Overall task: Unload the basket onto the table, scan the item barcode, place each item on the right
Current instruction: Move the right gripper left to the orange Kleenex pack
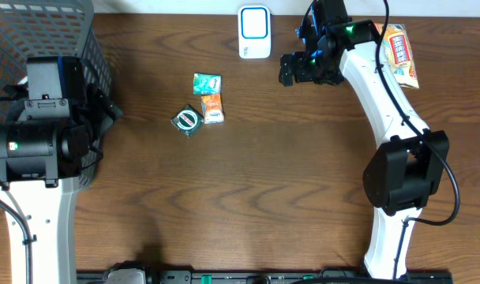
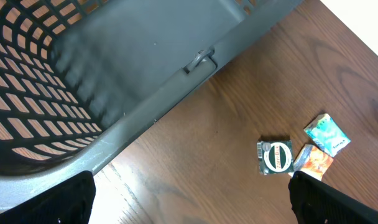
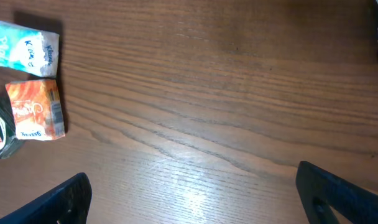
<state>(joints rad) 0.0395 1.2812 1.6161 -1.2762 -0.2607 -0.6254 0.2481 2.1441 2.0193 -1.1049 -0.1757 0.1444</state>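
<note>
Left arm [image 1: 35, 146] closest to the lens: matte black motor housings, cylindrical, on a smooth white plastic link. Behind it, far left corner, grey plastic basket [image 1: 19, 31], lattice walls with square holes, solid smooth floor.

Left gripper [image 2: 189, 202]: the wrist view shows its two dark fingers spread to the frame's lower corners. Jaws fully apart, nothing between them, touching nothing. It hangs over the basket's rim and bare table.

Table [image 1: 287, 181]: dark brown wood grain with a slight sheen.

Left of centre, three small flat packets clustered on the table:
- dark green packet [image 1: 187, 120], glossy wrap, round white label; lowest and leftmost.
- orange packet [image 1: 213, 108], crinkled foil, rectangular, just beside the green one; what looks like a strip of fine bars runs along one edge in the right wrist view.
- teal packet [image 1: 207, 83], shiny, squarish, just above the orange.
No finger touches any of them.

Top centre: scanner [image 1: 254, 32], white rounded-rectangle plastic with a blue-rimmed face, at the table's far edge.

Right gripper [image 1: 291, 69], just right of the scanner and low over the wood: black fingers stand wide, released, with only bare grain between them.

Far right, behind the white right arm [image 1: 382, 95]: snack bag [image 1: 401, 54], long orange-and-yellow glossy film, lying flat and well apart from the packets.
</note>
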